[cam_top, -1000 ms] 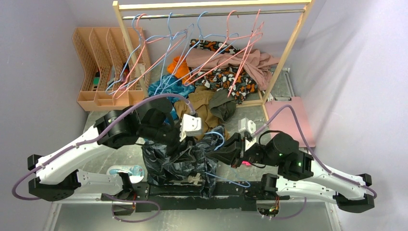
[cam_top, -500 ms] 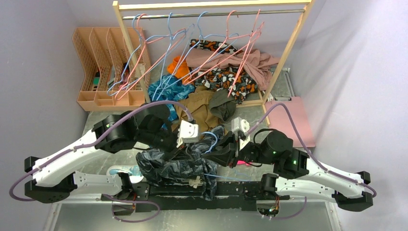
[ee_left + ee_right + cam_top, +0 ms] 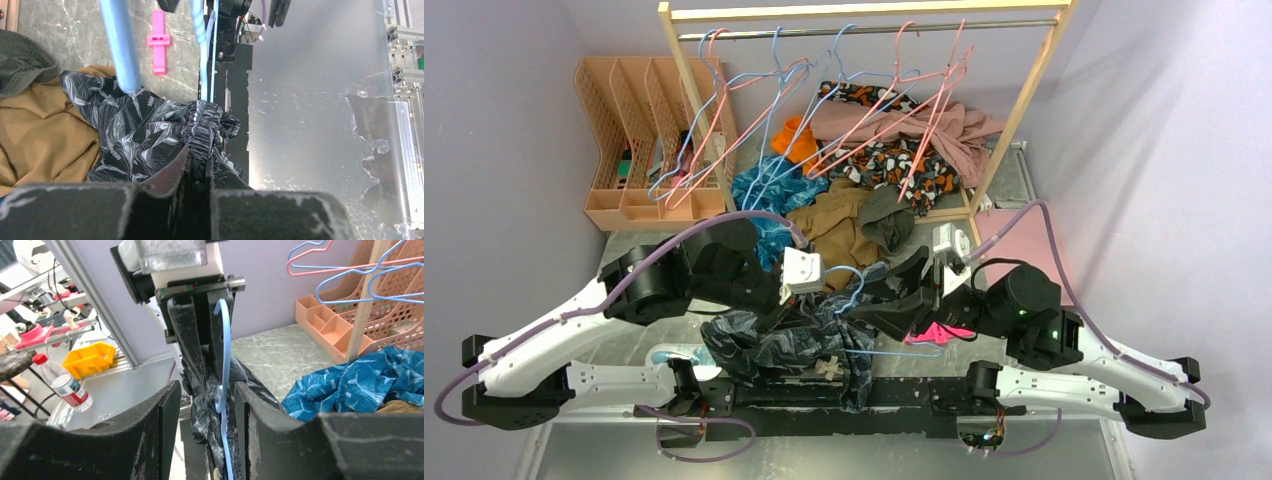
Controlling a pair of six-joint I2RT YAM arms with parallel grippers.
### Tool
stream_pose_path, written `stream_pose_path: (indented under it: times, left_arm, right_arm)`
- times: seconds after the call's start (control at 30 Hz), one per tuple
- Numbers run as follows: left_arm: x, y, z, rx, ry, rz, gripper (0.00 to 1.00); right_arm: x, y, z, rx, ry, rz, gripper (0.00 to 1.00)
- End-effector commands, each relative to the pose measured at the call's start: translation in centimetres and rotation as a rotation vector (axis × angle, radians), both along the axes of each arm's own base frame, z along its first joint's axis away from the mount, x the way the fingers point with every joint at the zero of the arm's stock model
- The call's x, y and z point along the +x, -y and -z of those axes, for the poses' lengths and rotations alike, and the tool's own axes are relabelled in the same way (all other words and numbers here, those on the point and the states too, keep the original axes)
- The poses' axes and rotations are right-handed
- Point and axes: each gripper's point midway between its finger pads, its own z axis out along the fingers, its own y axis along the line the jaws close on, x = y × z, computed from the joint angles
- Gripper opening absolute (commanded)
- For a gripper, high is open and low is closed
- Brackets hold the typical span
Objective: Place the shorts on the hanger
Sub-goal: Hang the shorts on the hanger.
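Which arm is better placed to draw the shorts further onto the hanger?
Left, likely: the left gripper is shut on the shorts at their bunched waistband, beside the hanger. The right gripper stands open around its wire, gripping nothing.

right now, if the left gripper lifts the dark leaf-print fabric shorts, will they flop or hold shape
Probably flop: the dark leaf-print fabric shorts bunch into folds where the left gripper pinches them. Likely light, since the cloth looks thin. Loose folds may snag the thin light-blue wire hanger.
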Motion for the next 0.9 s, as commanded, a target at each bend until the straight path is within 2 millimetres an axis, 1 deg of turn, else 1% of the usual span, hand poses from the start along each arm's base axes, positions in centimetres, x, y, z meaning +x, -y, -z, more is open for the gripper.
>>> stream_pose_path:
  times: [0.0,0.03,0.1,0.2,0.27,0.3,0.4,0.57,0.67,0.87]
  left_arm:
    - [0.6,0.6,-1.3,-0.066,0.027,-0.023,0.07]
    - [0.6,0.6,-1.3,-0.066,0.026,-0.023,0.07]
    - [0.6,0.7,-1.2,-0.066,0.025,-0.022,0.07]
    - [0.6,0.7,-1.4,-0.071,0.025,-0.022,0.07]
    - [0.6,0.7,-1.7,-0.082,0.026,-0.021,0.07]
    - [0.5,0.7,-2.0,-0.090,0.025,-0.021,0.07]
    - [0.4,1.1,-3.2,-0.138,0.027,-0.013,0.08]
    - [-0.2,1.8,-5.4,-0.221,0.018,0.022,0.17]
    - [-0.4,2.3,-6.0,-0.243,0.014,0.036,0.17]
    - [-0.7,3.1,-6.7,-0.260,-0.009,0.066,0.24]
  right_arm:
    - [1.3,-0.6,-1.0,0.005,-0.020,0.062,0.46]
    - [1.5,-0.8,-0.9,-0.001,-0.024,0.068,0.44]
    - [1.6,-1.3,-0.7,-0.015,-0.028,0.067,0.36]
    - [1.6,-1.7,-0.6,-0.020,-0.028,0.061,0.19]
    - [1.5,-1.7,-0.7,-0.010,-0.025,0.057,0.03]
    - [1.5,-1.6,-0.9,0.001,-0.023,0.056,0.00]
    - [1.1,-1.4,-1.5,0.053,-0.017,0.036,0.00]
    - [0.6,-1.8,-2.5,0.122,-0.007,0.006,0.00]
    - [0.5,-2.0,-2.7,0.139,-0.005,-0.004,0.00]
    - [0.6,-2.1,-2.8,0.154,-0.007,-0.004,0.00]
